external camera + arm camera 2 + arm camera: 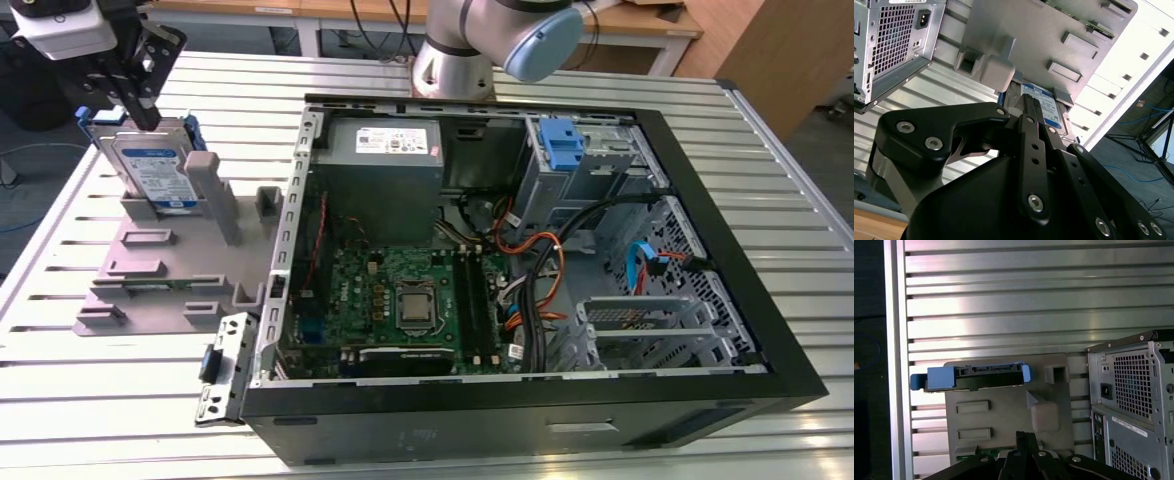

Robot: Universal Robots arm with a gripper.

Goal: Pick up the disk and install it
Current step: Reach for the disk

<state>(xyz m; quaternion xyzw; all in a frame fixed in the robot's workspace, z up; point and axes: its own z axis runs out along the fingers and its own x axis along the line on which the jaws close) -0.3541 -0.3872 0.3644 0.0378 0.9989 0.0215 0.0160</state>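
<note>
The disk (158, 165) stands on edge in a grey holder (160, 270) on the slatted table, at the exterior view's left of the open computer case (787, 330). Its silver body carries a white-and-blue label and sits in a blue bracket. My gripper (139, 112) hangs just above the disk's top edge, its black fingers drawn together with nothing between them. In the second wrist view the fingertips (1026, 102) point at the disk's label (1046, 107). In the first wrist view the disk (974, 377) shows edge-on beyond the gripper (1023, 436), apart from it.
Inside the case are a motherboard (400, 295), a grey power supply (384, 150), loose cables, and a drive bay with a blue latch (561, 150) at the back. A metal bracket (220, 370) lies by the case's front corner. The arm's base (454, 60) stands behind the case.
</note>
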